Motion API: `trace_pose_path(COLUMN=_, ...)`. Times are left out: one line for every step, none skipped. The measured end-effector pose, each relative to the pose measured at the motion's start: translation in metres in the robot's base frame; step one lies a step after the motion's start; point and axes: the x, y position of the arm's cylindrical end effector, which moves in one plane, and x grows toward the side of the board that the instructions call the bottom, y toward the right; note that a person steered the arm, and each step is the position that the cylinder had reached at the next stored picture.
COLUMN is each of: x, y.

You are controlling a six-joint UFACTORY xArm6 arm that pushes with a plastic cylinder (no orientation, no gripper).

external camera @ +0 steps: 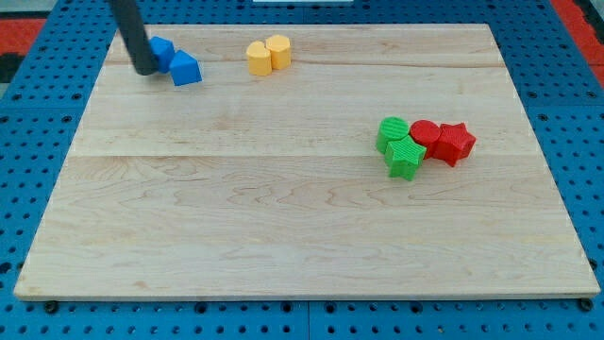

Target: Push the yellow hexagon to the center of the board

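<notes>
Blue blocks (175,61), yellow blocks (268,55), green blocks (398,145), red blocks (444,140), pale wood-grain board (283,208)

No legible text, labels, brands, numbers or signs on the board (302,217), the blocks or the surround.

Block count on the worktop (302,236): eight in total, in four colour pairs.

- Blue: two blocks, blue block A (162,49) and blue block B (186,69).
- Yellow: two blocks, yellow block A (259,59) and yellow block B (278,51).
- Green: two blocks, green block A (392,132) and green star (405,158).
- Red: two blocks, red block (426,137) and red star (455,144).

Rod count: one, with one tip (146,68).
</notes>
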Motion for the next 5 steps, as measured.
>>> trace_pose_path(x=-0.001, y=0.068)
trace_pose_path(x=-0.001, y=0.106)
trace_pose_path(x=-0.015, y=0.101)
trace_pose_path(x=-0.038, y=0.086)
trace_pose_path(x=-0.052, y=0.133)
